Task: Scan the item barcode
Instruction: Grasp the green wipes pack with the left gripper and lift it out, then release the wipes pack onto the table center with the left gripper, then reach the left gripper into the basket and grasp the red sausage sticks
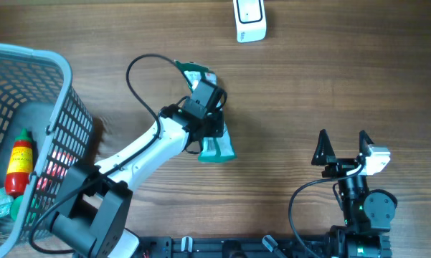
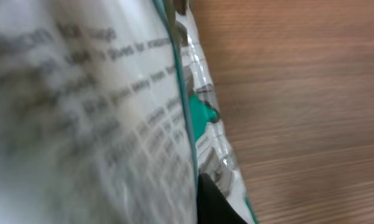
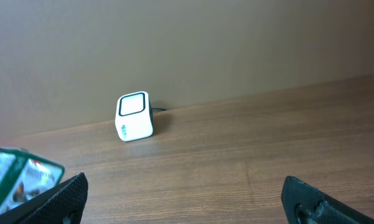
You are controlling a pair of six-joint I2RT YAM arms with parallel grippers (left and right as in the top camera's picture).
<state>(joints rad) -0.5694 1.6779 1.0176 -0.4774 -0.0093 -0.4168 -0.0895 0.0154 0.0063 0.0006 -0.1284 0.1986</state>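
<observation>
A white scanner (image 3: 135, 116) stands at the tabletop's (image 3: 249, 155) far edge. A packet (image 3: 15, 177) shows beside one finger of the widely spread tool (image 3: 183, 190).

Bare wood across the whole right side of the table (image 1: 358, 79), open for passage from the right gripper (image 1: 342, 147) up toward the scanner (image 1: 249, 20). Only tabletop between scanner and packet (image 1: 216, 148). Blocked at the far left by a tall mesh basket (image 1: 57, 93), walls upright, open only from above. Crossed diagonally, from the lower left edge to the centre, by the left arm (image 1: 140, 154), with a cable (image 1: 138, 75) looping out above it toward the basket. Just a narrow strip of wood between basket wall and arm. Crowded around the left gripper (image 1: 206, 118), packet sticking out beyond it at both ends.
</observation>
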